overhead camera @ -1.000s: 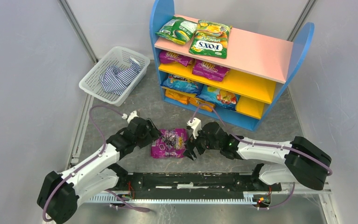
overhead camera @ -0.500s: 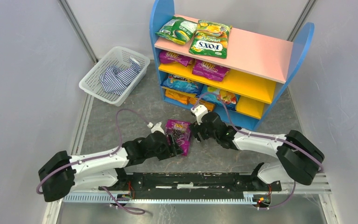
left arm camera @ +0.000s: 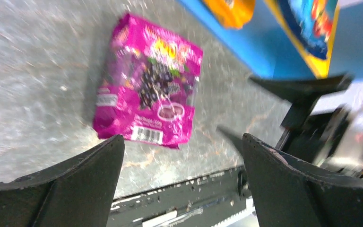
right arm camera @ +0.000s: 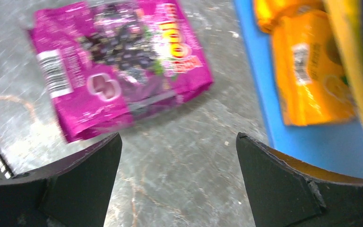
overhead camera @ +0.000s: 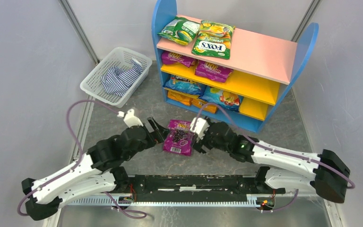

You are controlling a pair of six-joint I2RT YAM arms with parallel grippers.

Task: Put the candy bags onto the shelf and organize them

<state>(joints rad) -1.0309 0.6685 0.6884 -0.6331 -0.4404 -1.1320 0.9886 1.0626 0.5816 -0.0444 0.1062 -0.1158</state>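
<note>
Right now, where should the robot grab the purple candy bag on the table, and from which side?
Probably across its narrower width, coming straight down from above: the purple candy bag lies flat on the table, so sideways fingers would just push it. The open right end effector sits just beside it.

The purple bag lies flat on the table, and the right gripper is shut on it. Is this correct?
No. The right gripper is open and holds nothing; the purple bag lies flat on the table, as you say. The right wrist view shows this.
</note>
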